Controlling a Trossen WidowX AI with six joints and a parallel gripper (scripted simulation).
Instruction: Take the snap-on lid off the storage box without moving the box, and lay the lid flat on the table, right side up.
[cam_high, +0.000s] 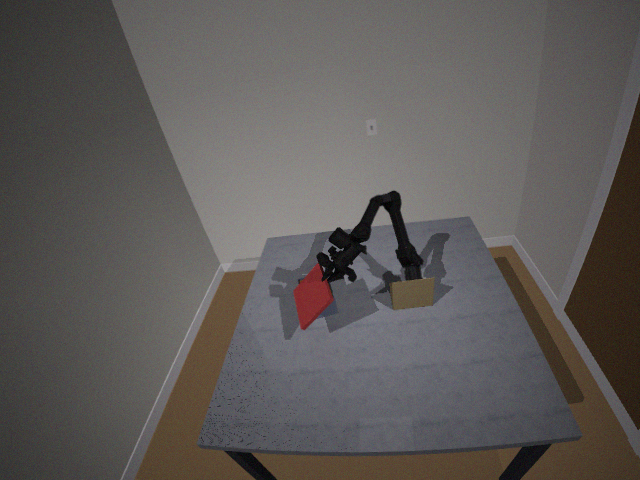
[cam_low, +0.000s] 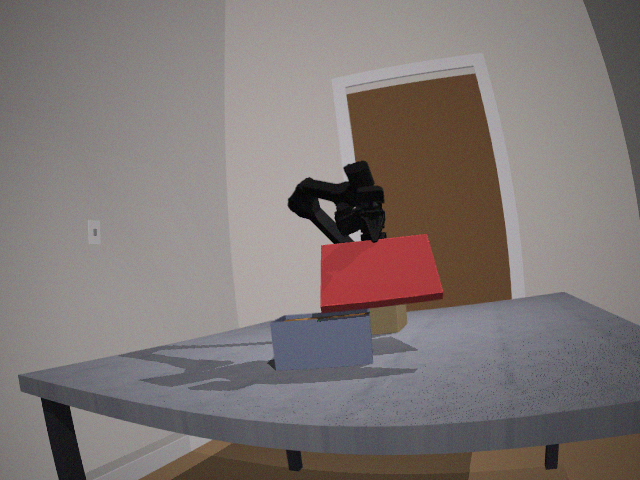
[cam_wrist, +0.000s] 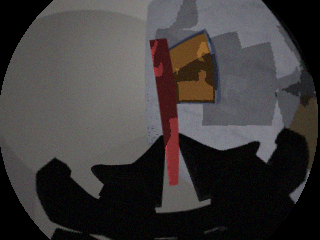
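The red lid (cam_high: 311, 298) (cam_low: 379, 272) (cam_wrist: 168, 95) is off the box and hangs in the air, steeply tilted. My gripper (cam_high: 325, 277) (cam_low: 374, 240) (cam_wrist: 170, 136) is shut on its upper edge. The blue-grey storage box (cam_low: 323, 343) stands open on the table; its orange-brown inside (cam_wrist: 194, 75) shows in the wrist view. In the exterior view the lid's lower edge is above the box's right part; whether they touch cannot be told. In the top view the lid hides most of the box.
A tan block (cam_high: 412, 293) (cam_low: 388, 318) stands on the grey table (cam_high: 387, 372) (cam_low: 465, 382) in front of the arm's base. In the top view it is right of the box. The table's left edge runs not far from the box and lid.
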